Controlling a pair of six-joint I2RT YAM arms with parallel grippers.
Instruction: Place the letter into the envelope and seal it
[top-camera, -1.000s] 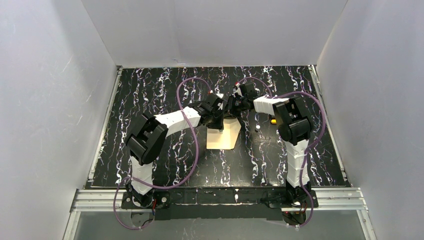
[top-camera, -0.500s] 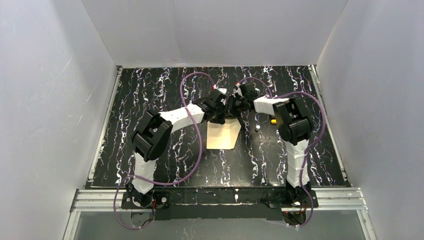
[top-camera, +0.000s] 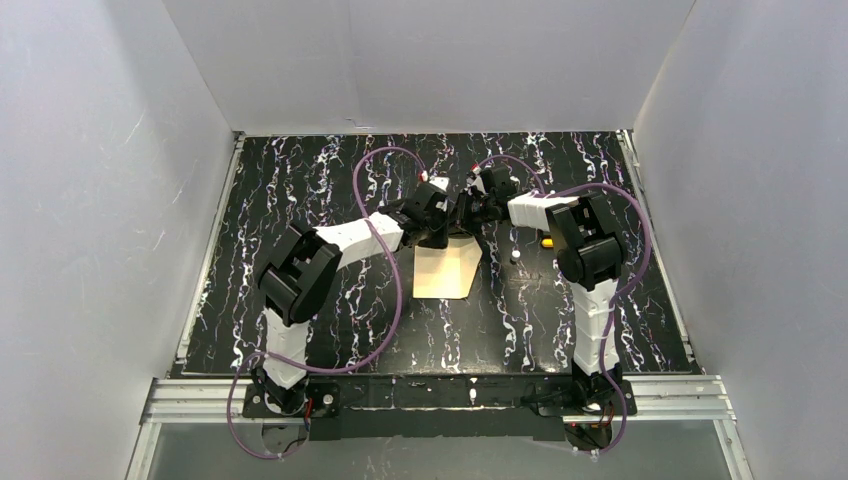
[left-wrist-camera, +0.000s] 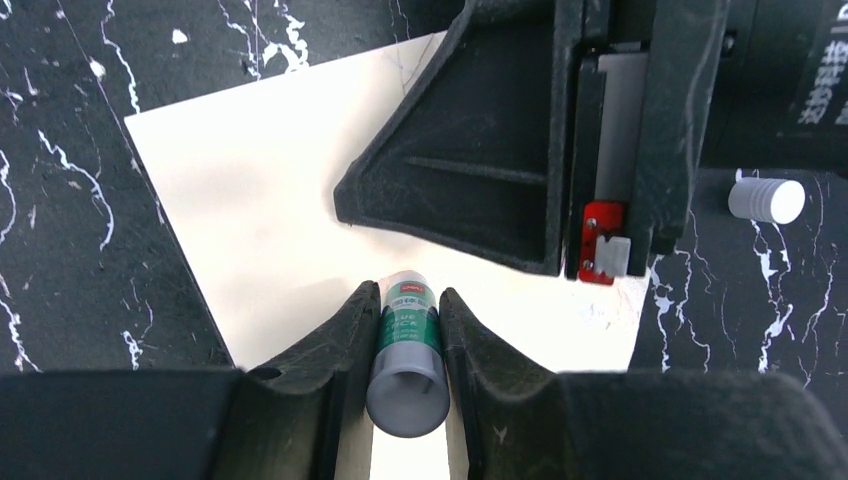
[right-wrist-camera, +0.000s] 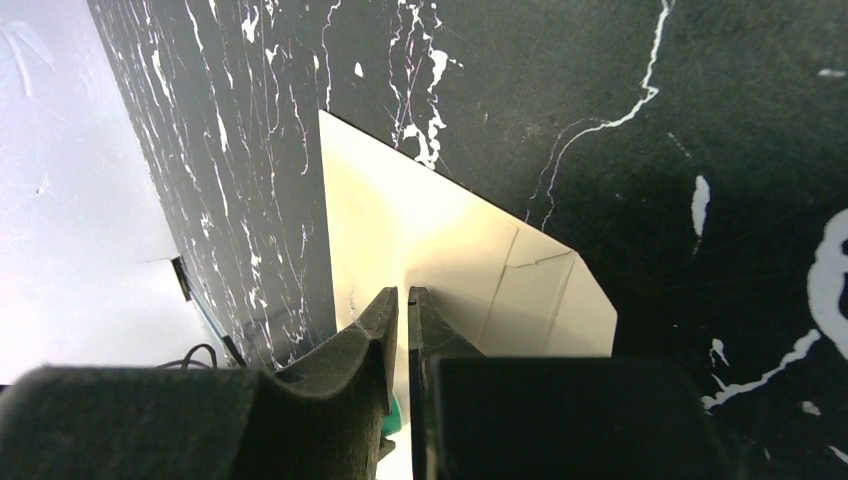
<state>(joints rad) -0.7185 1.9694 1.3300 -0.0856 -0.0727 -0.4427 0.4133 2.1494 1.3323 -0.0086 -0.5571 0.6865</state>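
**Glue stick in my left gripper, over the envelope**

My left gripper (left-wrist-camera: 408, 300) is clamped on a glue stick (left-wrist-camera: 405, 360), a grey tube with a green label. One finger presses each side of it, and its far end points down at the paper below. That paper is the envelope (left-wrist-camera: 260, 210), cream and flat on the black marbled table (top-camera: 300, 200).

My right gripper (right-wrist-camera: 403, 295) sits at the far end of the same envelope, just beside my left one. From my left wrist I see its dark fingers (left-wrist-camera: 450, 170) slanting down onto the cream surface. Its jaws stand almost together with only a thin slit between them. I cannot tell whether any paper is nipped in that slit. From my right wrist, crease lines and two angled corners show at one end of the envelope.

From above, the envelope (top-camera: 445, 270) lies near the middle of the table, and both my wrists meet over its far edge. A small white cap (left-wrist-camera: 766, 200) lies on the table to its right, apart from the paper. A little yellow item (top-camera: 545, 240) sits further right, by my right forearm.
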